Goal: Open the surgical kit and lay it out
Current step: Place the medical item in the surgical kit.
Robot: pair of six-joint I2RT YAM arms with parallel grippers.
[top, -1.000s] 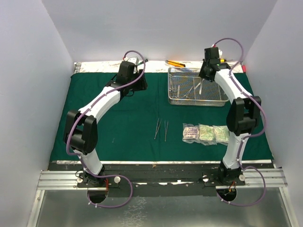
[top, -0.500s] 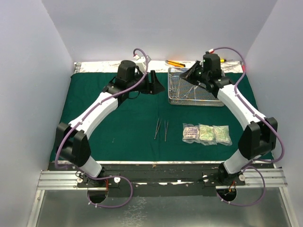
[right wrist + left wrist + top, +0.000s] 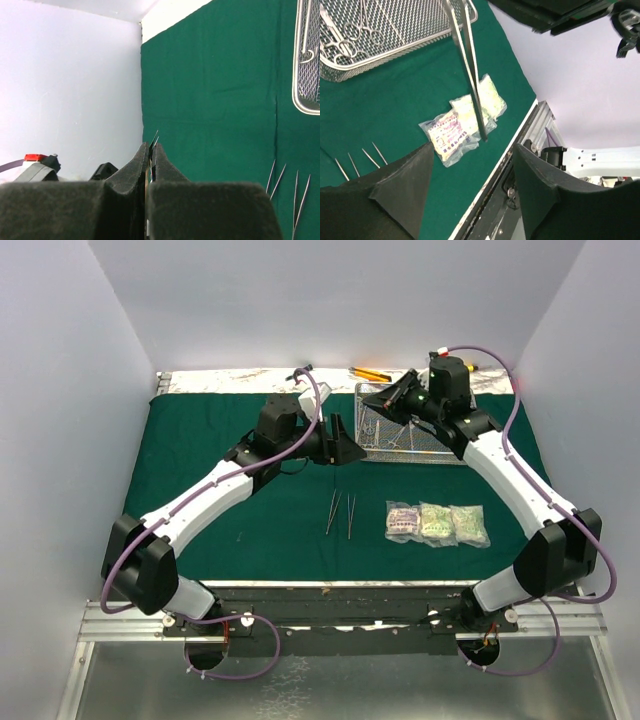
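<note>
Steel tweezers (image 3: 470,75), light, springy and slick, are pinched in the right claw (image 3: 150,150); a mid-shank hold looks safest; left claw (image 3: 472,150) stands spread and empty.

place: a robotics lab test cell
walls: plain white panels (image 3: 330,300) box in three sides
mounting: a left arm (image 3: 215,495) and a right arm (image 3: 512,478) bolted to an aluminium rail (image 3: 120,620)
wiring: purple cables (image 3: 483,348) loop loose along both arms
worktop: green cloth (image 3: 240,440) under a wire-mesh tray (image 3: 432,447) of steel instruments
</note>
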